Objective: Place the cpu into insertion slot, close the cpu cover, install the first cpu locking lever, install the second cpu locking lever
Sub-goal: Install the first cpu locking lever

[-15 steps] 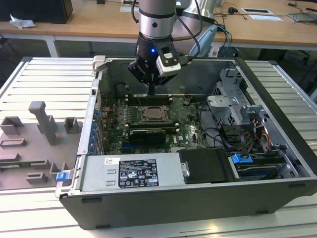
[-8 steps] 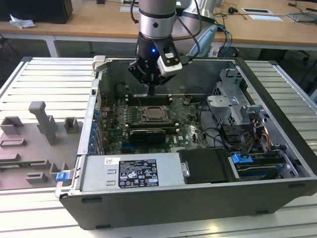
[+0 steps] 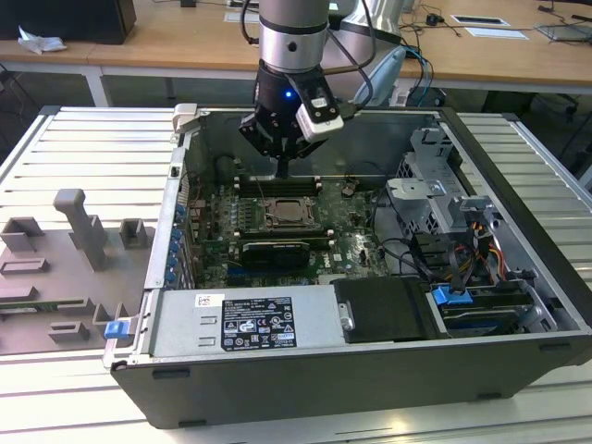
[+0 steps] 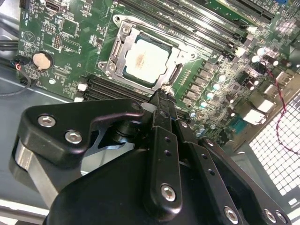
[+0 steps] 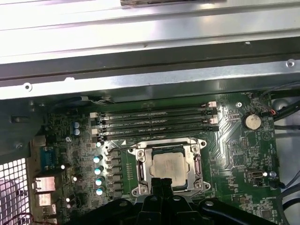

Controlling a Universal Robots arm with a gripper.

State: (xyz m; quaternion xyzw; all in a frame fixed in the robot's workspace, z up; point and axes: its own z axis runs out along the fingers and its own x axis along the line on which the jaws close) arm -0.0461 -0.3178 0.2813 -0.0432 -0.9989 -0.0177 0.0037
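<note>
Silver cpu seated in socket; memory slots beside; fingers above.

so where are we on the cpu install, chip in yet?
Done: the cpu sits in the socket, and the cpu cover frames it lying flat, so it looks closed. In hand: the gripper is empty, its narrow tip at the socket's edge, beside the cover. Left: I cannot tell whether either locking lever is latched; neither can be made out clearly.
</note>
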